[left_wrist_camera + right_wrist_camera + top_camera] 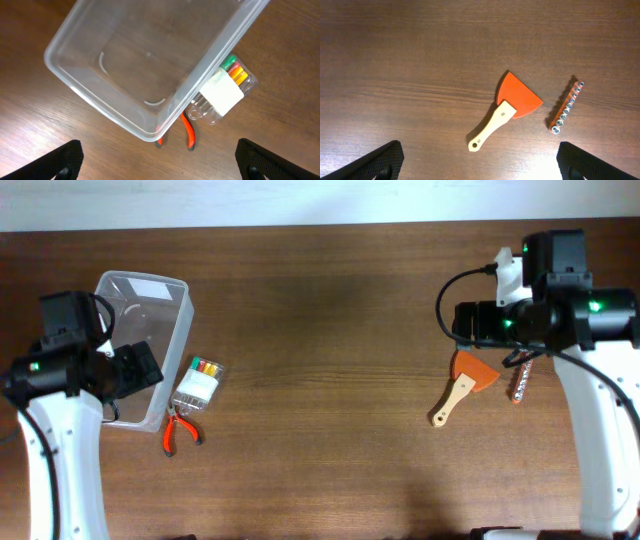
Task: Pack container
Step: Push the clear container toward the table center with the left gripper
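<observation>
The container (160, 305) is sitting at the table's left end, with the marker pack (198, 383) lying against its right wall and red pliers (180, 428) just beside its corner. The left gripper (160, 162) is hovering over that corner, fingers wide apart. The right gripper (480, 162) is hanging spread above the orange scraper (507, 107) and socket rail (566, 106)

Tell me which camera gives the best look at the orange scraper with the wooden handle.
The right wrist view: the scraper lies whole and unobstructed on the table, with its blade and handle both clear. The overhead view shows the same scraper much smaller, near the right arm's gripper. The left wrist view does not show it.
</observation>
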You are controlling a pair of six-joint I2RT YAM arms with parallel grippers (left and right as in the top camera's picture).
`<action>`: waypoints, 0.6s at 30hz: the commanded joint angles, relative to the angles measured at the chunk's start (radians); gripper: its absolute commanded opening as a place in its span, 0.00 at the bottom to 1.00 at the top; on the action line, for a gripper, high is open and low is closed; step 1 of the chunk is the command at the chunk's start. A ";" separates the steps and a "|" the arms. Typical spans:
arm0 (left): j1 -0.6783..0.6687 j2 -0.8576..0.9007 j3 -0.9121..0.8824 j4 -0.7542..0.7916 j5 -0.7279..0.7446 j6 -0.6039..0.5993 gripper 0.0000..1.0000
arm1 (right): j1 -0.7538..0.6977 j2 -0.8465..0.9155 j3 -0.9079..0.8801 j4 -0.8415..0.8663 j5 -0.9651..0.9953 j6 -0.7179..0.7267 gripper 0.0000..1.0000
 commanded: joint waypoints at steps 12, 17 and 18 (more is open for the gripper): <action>0.241 0.233 0.014 0.003 0.035 -0.570 0.99 | 0.008 0.076 0.029 0.000 -0.016 -0.036 0.99; 0.241 0.357 0.014 0.039 0.036 -0.571 0.99 | 0.008 0.076 0.029 0.002 -0.016 -0.036 0.99; 0.241 0.377 0.014 0.050 0.036 -0.570 0.99 | 0.008 0.076 0.029 0.003 -0.016 -0.036 0.99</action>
